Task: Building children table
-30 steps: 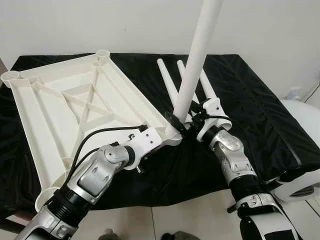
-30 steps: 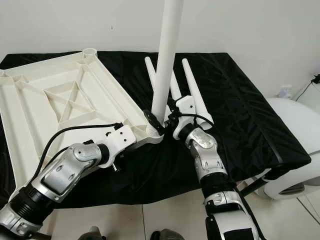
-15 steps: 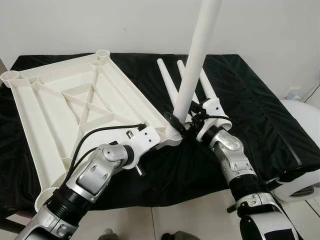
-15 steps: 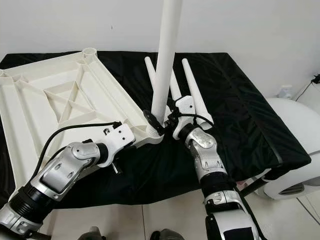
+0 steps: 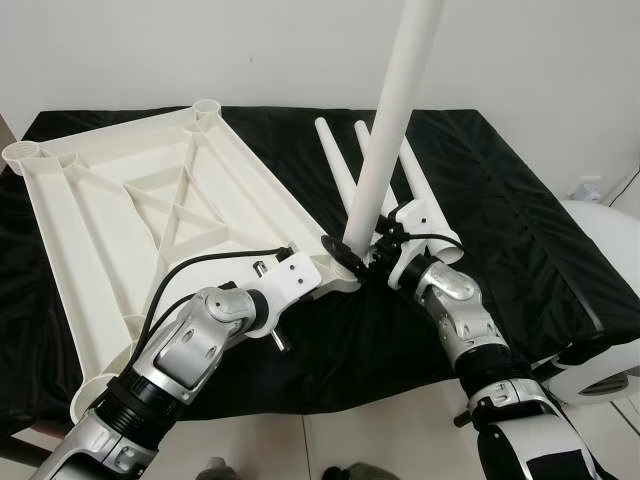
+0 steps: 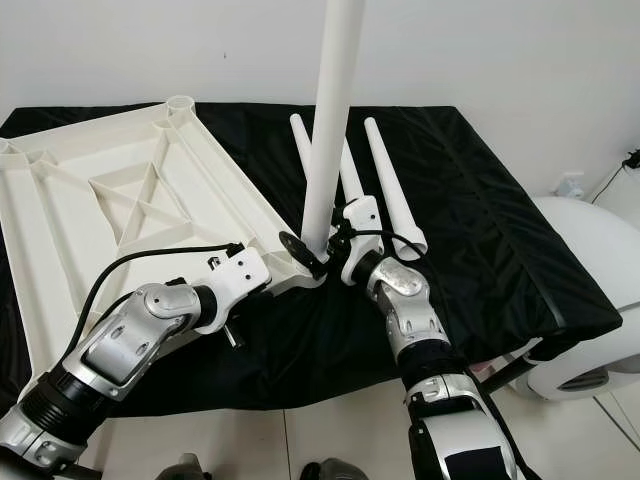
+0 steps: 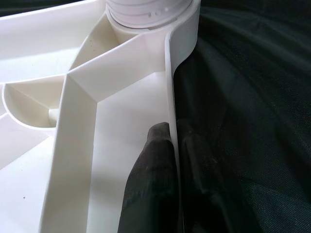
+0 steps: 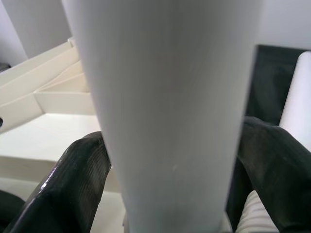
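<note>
A white plastic tabletop (image 5: 110, 215) lies upside down on a black cloth. A white leg (image 5: 390, 120) stands upright in its near right corner socket (image 7: 146, 12). My right gripper (image 5: 365, 250) is shut on the leg just above the socket. In the right wrist view its black fingers (image 8: 77, 179) press on both sides of the leg (image 8: 165, 97). My left gripper (image 7: 172, 133) is shut on the tabletop's rim (image 7: 170, 87) close to that corner, one finger inside the rim and one outside.
Three spare white legs (image 6: 390, 190) lie side by side on the black cloth (image 5: 520, 220) behind the right gripper. A round white appliance (image 5: 605, 300) stands off the table's right end. The table's front edge runs just under my arms, above tiled floor.
My right wrist has shifted slightly left around the base of the leg. The leg stays upright in the socket, and the left gripper keeps its hold on the rim.
</note>
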